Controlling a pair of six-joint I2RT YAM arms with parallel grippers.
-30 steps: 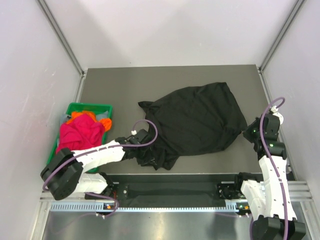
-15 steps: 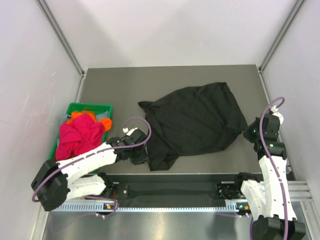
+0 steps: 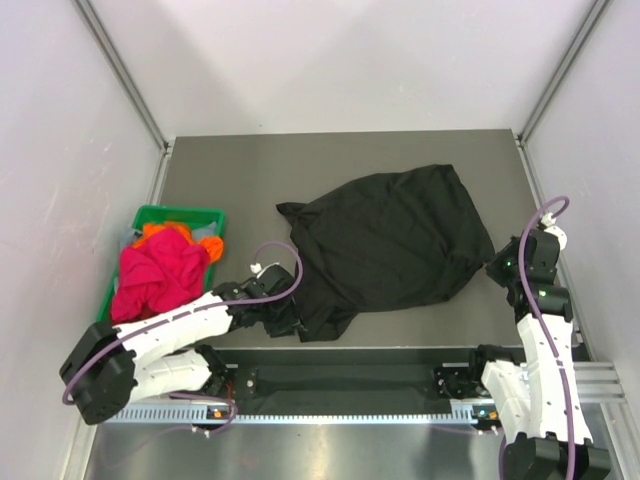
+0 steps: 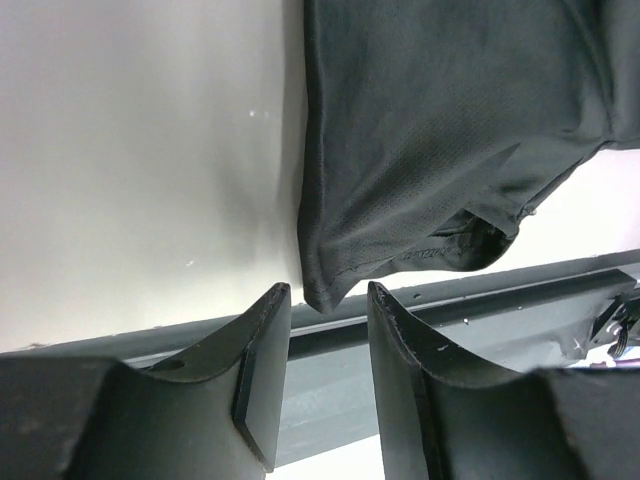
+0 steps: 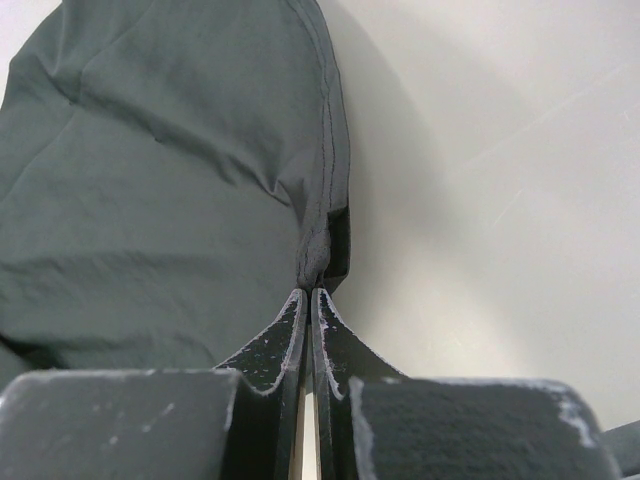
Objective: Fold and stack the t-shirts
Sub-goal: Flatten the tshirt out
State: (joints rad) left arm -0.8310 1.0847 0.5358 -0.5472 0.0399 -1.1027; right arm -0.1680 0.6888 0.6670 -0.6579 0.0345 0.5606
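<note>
A black t-shirt (image 3: 385,250) lies spread, loosely rumpled, across the middle of the dark table (image 3: 300,165), its wide end toward the right rear and its narrower end drawn down toward the near edge on the left. The right gripper (image 5: 309,298) is at the shirt's right-hand edge, fingers pressed together with no gap showing, and a small bunched fold of the hem is pinched at their tips. The cloth fans out from that pinch to the left in the wrist view. The left gripper (image 3: 288,322) sits low by the shirt's near-left corner; its fingers (image 4: 262,350) stand apart with a moderate gap and nothing lies between them. The corner of the hem hangs just beyond the tips, close but not gripped. Below that corner runs the table's front rail. At the table's left edge stands a green bin (image 3: 150,213) holding more shirts in a heap: a magenta t-shirt (image 3: 155,272) on top and toward the front, an orange t-shirt (image 3: 165,230) showing behind it — well apart from the black one.
</note>
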